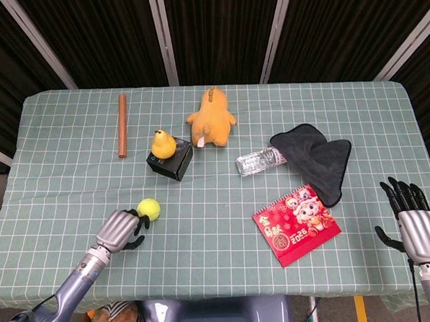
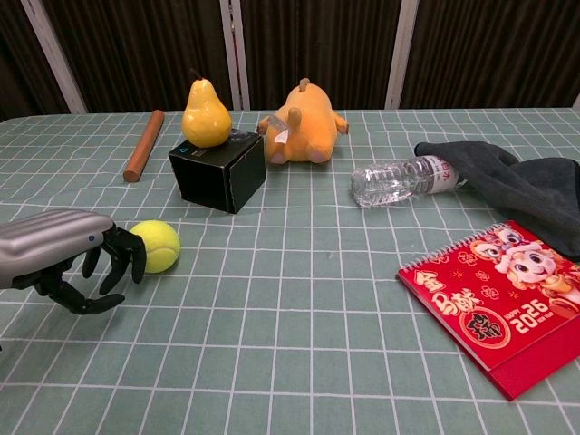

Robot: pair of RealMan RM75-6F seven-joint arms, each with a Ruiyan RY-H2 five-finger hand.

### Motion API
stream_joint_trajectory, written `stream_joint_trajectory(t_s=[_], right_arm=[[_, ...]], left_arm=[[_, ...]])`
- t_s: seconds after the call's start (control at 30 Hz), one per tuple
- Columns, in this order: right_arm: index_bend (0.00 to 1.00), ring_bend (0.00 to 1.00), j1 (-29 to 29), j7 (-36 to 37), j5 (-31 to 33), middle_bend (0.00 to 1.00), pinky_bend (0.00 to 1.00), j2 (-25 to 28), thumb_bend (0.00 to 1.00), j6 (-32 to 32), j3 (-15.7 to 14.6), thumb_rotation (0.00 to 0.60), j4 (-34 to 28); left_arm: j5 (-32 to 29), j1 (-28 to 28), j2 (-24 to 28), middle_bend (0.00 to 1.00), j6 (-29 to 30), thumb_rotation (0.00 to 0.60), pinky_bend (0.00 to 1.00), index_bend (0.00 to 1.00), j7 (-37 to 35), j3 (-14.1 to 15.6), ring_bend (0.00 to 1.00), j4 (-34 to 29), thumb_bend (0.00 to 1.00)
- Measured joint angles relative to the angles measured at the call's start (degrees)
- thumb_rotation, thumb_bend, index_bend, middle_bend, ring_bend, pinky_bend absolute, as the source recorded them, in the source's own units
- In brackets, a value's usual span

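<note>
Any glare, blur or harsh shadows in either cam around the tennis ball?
Head view: even overhead light, tennis ball sharp, only a faint shadow under it, no glare on the left hand. Chest view: ball and left hand both in focus with soft shadows, slight sheen on the hand's metal back; highlights on the water bottle, nothing blown out.
</note>
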Motion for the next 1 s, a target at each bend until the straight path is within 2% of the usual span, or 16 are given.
stream_joint_trajectory(t_s=[0.3, 0.6, 1.0], right_arm=[[0.00, 0.00, 0.19, 0.15, 0.27, 0.00, 0.00, -0.05, 0.33, -0.64, -0.08, 0.600, 0.18], [0.00, 0.00, 0.29, 0.31, 0.44, 0.00, 0.00, -0.04, 0.33, -0.90, -0.05, 0.600, 0.29], [0.00, 0.00, 0.66, -0.08, 0.61, 0.00, 0.00, -0.21, 0.33, -1.66, -0.13, 0.600, 0.11]], left_arm=[[-1.80, -2.40, -1.36, 0.62, -1.80, 0.600, 0.50, 0.45, -1.66, -1.75, 0.38, 2.96, 0.32], [-3.15, -3.70, -3.57, 0.62, -0.99, 0.600, 0.50, 0.46, -0.88, -2.97, 0.38, 5.56, 0.31], [-5.17, -7.37, -5.58, 0.60, -4.32, 0.600, 0.45, 0.44, -1.51, -4.60, 0.37, 10.03, 0.31]])
